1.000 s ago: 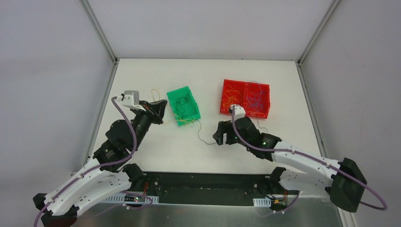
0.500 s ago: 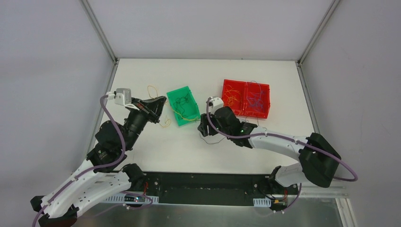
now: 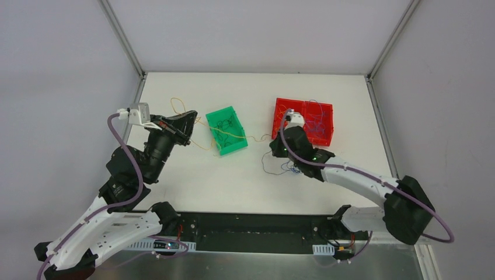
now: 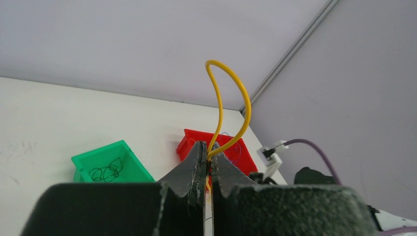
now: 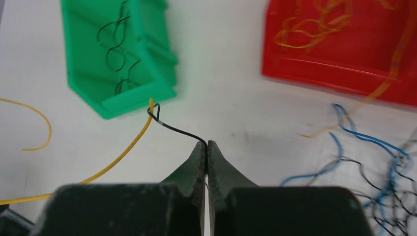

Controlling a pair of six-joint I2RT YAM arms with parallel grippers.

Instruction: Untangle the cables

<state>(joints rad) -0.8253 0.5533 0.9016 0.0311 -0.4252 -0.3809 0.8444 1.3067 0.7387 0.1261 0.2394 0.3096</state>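
I have the left gripper (image 4: 207, 158) clamped on a yellow wire (image 4: 244, 105), which loops up beyond the tips. My right gripper (image 5: 207, 147) pinches a black wire (image 5: 178, 131) that runs ahead-left from the tips and hooks the yellow one by the green bin (image 5: 86, 73).

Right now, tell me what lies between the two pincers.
Top view: the green bin, between the left pincer and right pincer, with a yellow wire crossing it; the right wrist view shows a black wire joining yellow wire and right pincer.
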